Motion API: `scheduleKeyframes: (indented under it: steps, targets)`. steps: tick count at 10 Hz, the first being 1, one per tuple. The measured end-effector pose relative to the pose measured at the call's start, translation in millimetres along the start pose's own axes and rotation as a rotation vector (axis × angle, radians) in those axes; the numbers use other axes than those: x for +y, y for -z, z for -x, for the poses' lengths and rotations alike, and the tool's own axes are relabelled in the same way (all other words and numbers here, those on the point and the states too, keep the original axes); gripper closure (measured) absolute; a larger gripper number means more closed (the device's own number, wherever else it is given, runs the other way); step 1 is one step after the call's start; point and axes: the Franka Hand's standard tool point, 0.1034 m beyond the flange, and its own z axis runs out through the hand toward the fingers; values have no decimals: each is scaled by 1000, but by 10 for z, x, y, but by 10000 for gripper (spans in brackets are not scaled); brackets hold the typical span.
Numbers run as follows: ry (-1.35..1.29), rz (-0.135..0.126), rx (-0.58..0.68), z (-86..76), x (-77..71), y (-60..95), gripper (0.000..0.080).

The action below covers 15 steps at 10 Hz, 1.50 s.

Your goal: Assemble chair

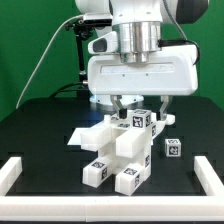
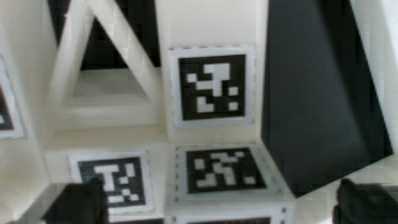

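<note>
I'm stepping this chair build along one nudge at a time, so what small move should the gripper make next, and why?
Probably a short, slow rise. In the exterior view the gripper hangs directly over the top of the matte white blocky plastic chair assembly, and the wrist view shows its tagged faces close below the dark fingertips. Whether the fingers are already touching a part cannot be told, so move gently.

Surroundings: black matte tabletop [image 1: 40, 125], plain white border rails, green backdrop.

Left white rail [image 1: 14, 171] runs along the exterior view's left edge, right white rail [image 1: 207, 176] along its right. Flat green wall [image 1: 25, 45] behind; a thin pale cable [image 1: 42, 62] hangs across it toward the tabletop.
</note>
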Motion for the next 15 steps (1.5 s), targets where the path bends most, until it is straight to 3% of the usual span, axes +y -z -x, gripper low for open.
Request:
scheduleKeyframes:
  steps: [3,5,9,12,15]
  targets:
    - [-1,-4,-19,-7,-5,73,150]
    - [-11,-18,-29,48,-134,245,150]
    - [-2,-17,-28,53,-131,222,150]
    - [-36,-12,-54,226,-297,366,150]
    - [-22,-12,-53,223,-292,352,150]
